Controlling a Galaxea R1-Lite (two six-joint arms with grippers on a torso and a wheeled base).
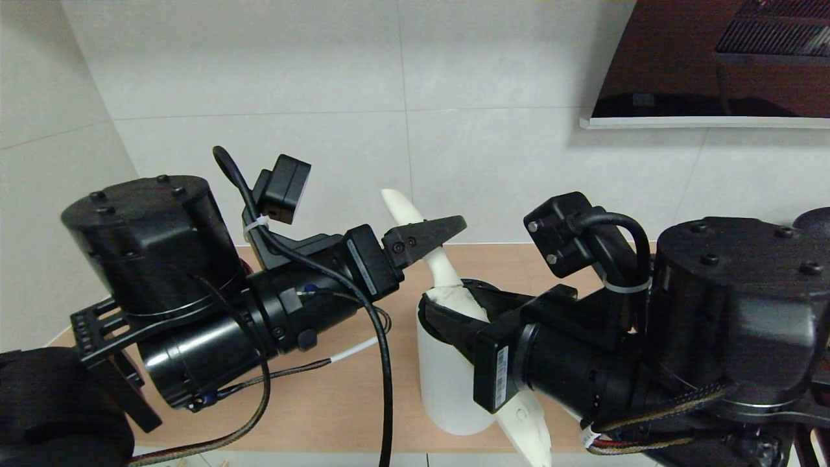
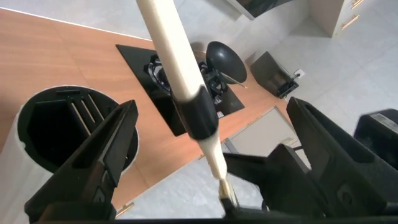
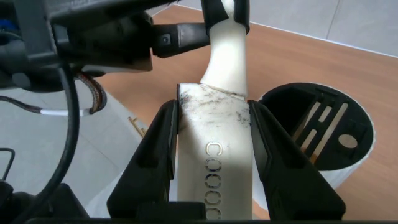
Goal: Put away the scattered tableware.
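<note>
Here, in the head view, one white spatula [image 1: 443, 267] is held in the air above the one white holder [image 1: 447, 389] that stands on the wooden counter [image 1: 324, 402]. Its long axis is steeply tilted: the thin handle tip points up and away toward the tiled wall, and the broad blade points down toward the robot. The right gripper [image 1: 447, 301] clamps it at mid-length. Higher up, a finger of the left gripper [image 1: 431, 237] crosses in front of the handle.

In the left wrist view, the round, smooth handle [image 2: 177, 68] passes between the left gripper's [image 2: 212, 107] two fingers [image 2: 93, 168], which are spread wide with a gap on either side. A black band circles the handle level with the fingertips. Outside one finger lies the holder [image 2: 18, 149], whose black insert has long narrow slots cut in it; I cannot tell how many.

In the right wrist view, the right gripper [image 3: 213, 109] is closed on the spatula's flat, wide part [image 3: 214, 137], one finger [image 3: 152, 162] pressed against each edge. Between the fingers the white surface has dark smudges and a row of raised rings. The handle narrows beyond the fingertips, and the holder [image 3: 357, 174] sits just beside one finger.
</note>
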